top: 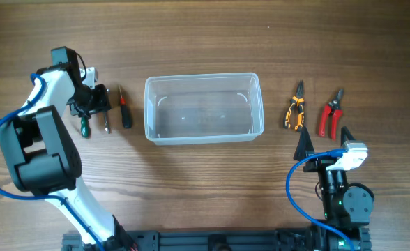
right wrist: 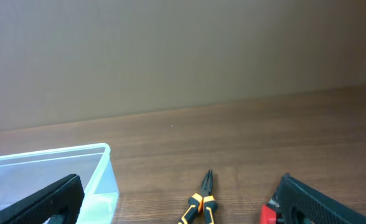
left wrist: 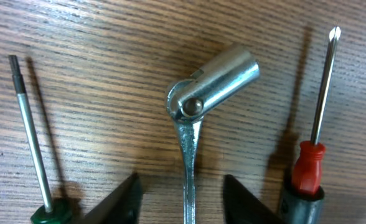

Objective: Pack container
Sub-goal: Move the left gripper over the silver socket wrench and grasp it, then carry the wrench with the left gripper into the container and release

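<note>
The clear plastic container [top: 149,104] sits empty at the table's middle; its corner shows in the right wrist view [right wrist: 99,163]. My left gripper [top: 93,104] is partly open and low over a row of tools left of it. In the left wrist view its fingers [left wrist: 183,199] straddle the handle of a steel swivel-socket wrench [left wrist: 198,93] and are closing on it. A green-handled driver [left wrist: 30,137] lies to one side and a red-and-black screwdriver [left wrist: 307,168] to the other. My right gripper [top: 323,139] is open and empty, near orange-black pliers [top: 295,108] and red pruners [top: 330,115].
The right wrist view shows its open gripper [right wrist: 180,190] above the pliers [right wrist: 198,202], with the red pruners [right wrist: 268,214] at its right finger. The wooden table [top: 205,188] carries everything. The arm bases stand at the front edge.
</note>
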